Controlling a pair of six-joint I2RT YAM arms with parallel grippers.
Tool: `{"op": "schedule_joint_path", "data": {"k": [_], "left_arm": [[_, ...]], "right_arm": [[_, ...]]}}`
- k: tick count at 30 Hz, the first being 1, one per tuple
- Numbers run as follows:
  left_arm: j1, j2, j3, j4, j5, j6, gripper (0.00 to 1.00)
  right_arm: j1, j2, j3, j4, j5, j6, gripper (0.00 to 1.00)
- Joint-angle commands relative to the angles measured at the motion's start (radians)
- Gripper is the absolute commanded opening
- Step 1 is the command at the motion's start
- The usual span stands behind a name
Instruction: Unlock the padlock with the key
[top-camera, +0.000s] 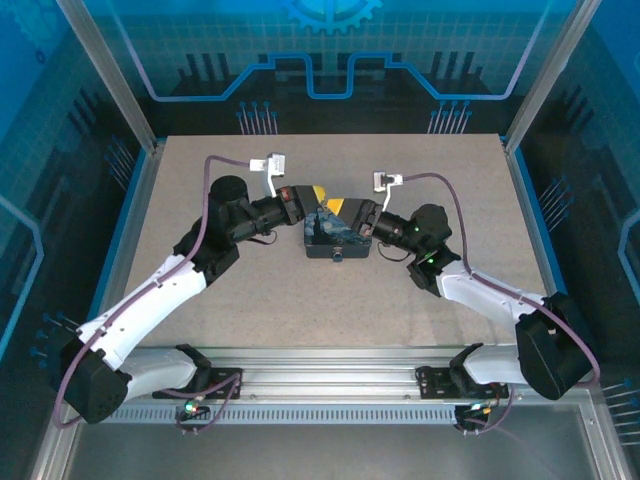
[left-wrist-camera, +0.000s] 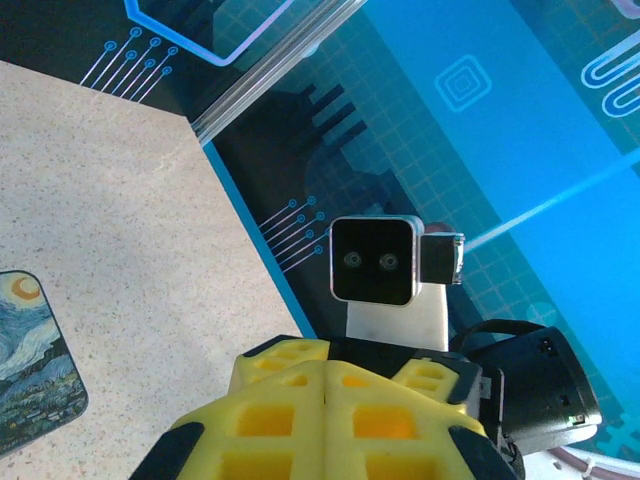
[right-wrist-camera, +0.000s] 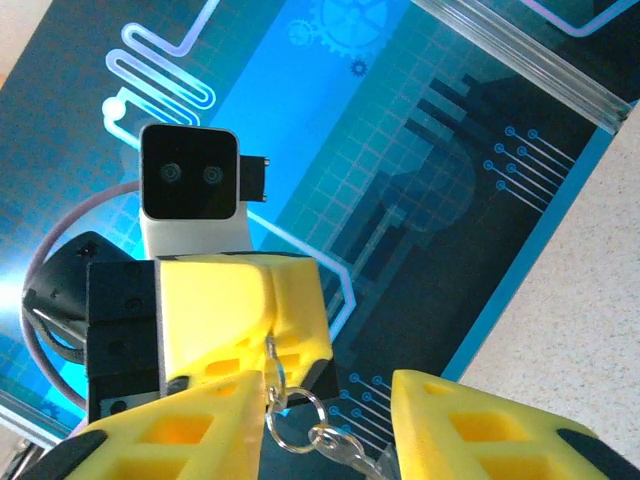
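Here, left jaws pinch the key ring (right-wrist-camera: 320, 435) (right jaws parted).

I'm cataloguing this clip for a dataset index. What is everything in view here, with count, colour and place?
key ring: one, silver, with keys; hangs from the left gripper's fingertips, between the right gripper's fingers
tin box: one, blue and yellow night-sky print; middle of the table, below both grippers
clasp: one, dark, at the box's near edge
table: one, speckled beige
wall panels: blue, circuit pattern; around the table
wrist cameras: two, black with white frames
arms: two, white and black
left gripper: yellow fingers, shut on the key ring
right gripper: yellow fingers, open
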Motion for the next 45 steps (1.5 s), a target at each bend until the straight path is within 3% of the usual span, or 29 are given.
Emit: {"op": "schedule_joint_path", "data": {"k": [1, 22, 27, 31, 36, 40, 45], "left_arm": [[-0.006, -0.018, -0.025, 0.047, -0.011, -0.017, 0.00], [-0.006, -0.021, -0.045, 0.098, -0.005, -0.047, 0.00], [-0.006, -0.023, -0.056, 0.119, 0.000, -0.060, 0.00], [-0.006, -0.026, -0.059, 0.136, 0.004, -0.068, 0.00], [-0.005, -0.027, -0.059, 0.134, 0.013, -0.071, 0.00], [0.007, -0.031, -0.057, 0.122, 0.032, -0.085, 0.28], [0.042, -0.023, -0.016, 0.059, 0.105, -0.082, 0.37]], "right_arm": [[0.016, -0.019, 0.021, 0.057, -0.012, 0.003, 0.43], [0.030, -0.008, 0.038, 0.059, -0.018, 0.011, 0.25], [0.029, -0.007, 0.040, 0.054, -0.020, 0.010, 0.07], [0.025, -0.008, 0.034, 0.048, -0.012, 0.012, 0.00], [0.015, -0.018, 0.034, 0.025, -0.020, -0.002, 0.00], [0.004, -0.054, 0.043, -0.070, -0.039, -0.049, 0.00], [-0.015, -0.103, 0.069, -0.248, -0.096, -0.128, 0.00]]}}
